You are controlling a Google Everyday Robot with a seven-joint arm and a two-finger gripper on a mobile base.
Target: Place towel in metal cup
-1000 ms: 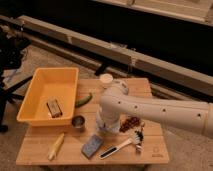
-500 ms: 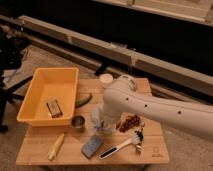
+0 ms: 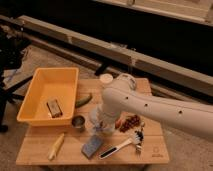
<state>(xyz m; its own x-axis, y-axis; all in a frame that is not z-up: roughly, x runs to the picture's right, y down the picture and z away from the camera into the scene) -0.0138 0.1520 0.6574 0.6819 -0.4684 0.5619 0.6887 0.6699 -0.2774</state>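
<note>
The small metal cup (image 3: 78, 122) stands upright on the wooden table (image 3: 35, 150), just right of the yellow bin. My gripper (image 3: 100, 126) hangs below the white arm (image 3: 150, 107), a little to the right of the cup and above the table. A pale bundle that looks like the towel (image 3: 95, 118) sits at the gripper, close to the cup's right side. The arm hides how the gripper meets it.
A yellow bin (image 3: 47, 85) with a small brown block (image 3: 54, 107) fills the table's left. A green cucumber (image 3: 83, 100), a white round cup (image 3: 106, 79), a reddish bunch (image 3: 131, 122), a grey-blue sponge (image 3: 91, 146), a brush (image 3: 120, 147) and a yellow corn-like item (image 3: 56, 146) lie around.
The arm has risen, lifting the gripper and the pale bundle higher above the table. The things on the table have not moved.
</note>
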